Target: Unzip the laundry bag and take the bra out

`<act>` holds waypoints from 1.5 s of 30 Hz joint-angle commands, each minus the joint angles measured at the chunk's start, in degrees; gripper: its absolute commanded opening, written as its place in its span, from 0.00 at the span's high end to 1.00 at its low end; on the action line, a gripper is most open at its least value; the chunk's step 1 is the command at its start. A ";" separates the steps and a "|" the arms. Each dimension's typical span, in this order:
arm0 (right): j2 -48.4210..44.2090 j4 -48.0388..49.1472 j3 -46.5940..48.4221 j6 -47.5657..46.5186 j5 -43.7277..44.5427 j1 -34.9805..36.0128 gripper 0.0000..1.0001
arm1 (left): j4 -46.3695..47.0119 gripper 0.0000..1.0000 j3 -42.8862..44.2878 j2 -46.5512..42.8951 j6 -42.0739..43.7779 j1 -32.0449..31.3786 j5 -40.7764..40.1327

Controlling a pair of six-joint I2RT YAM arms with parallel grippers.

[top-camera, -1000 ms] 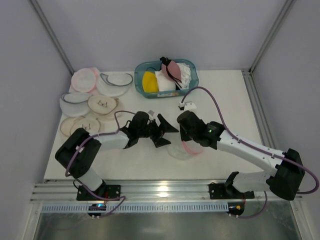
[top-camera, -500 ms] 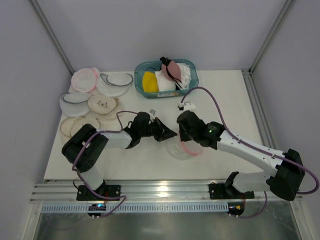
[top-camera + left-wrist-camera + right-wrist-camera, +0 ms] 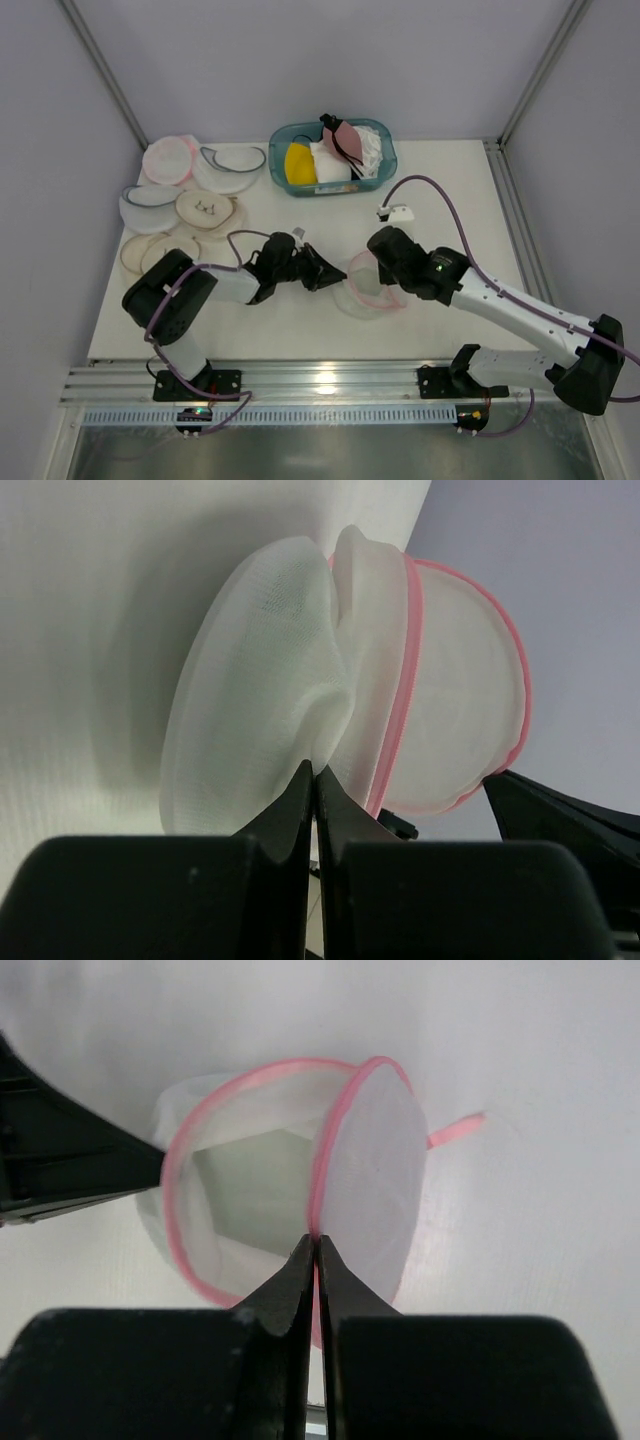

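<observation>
The laundry bag (image 3: 362,287) lies unzipped on the white table, its round lid (image 3: 370,1170) swung up on the pink zipper rim (image 3: 182,1160). Inside the open pouch shows the pale mint-green bra (image 3: 255,1185). My left gripper (image 3: 315,770) is shut on a fold of the bag's white mesh (image 3: 255,690), on the bag's left side (image 3: 338,277). My right gripper (image 3: 317,1240) is shut on the pink rim of the lid, at the bag's right side (image 3: 380,285). A pink pull tab (image 3: 455,1128) sticks out to the right.
A teal basket (image 3: 382,130) at the back holds a yellow bra (image 3: 298,162) and a mauve bra (image 3: 345,138). Other mesh pouches (image 3: 228,165) and beige round pads (image 3: 203,209) lie at the back left. The right arm's cable (image 3: 440,195) loops over the table.
My left gripper has shut on the bag's mesh. My right gripper has shifted right with the lid's rim, and the bag now gapes open.
</observation>
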 commanded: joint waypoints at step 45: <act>17.02 23.83 -12.89 -3.36 -16.32 -6.20 0.30 | -2.82 1.00 -8.94 -9.54 4.78 2.77 -0.03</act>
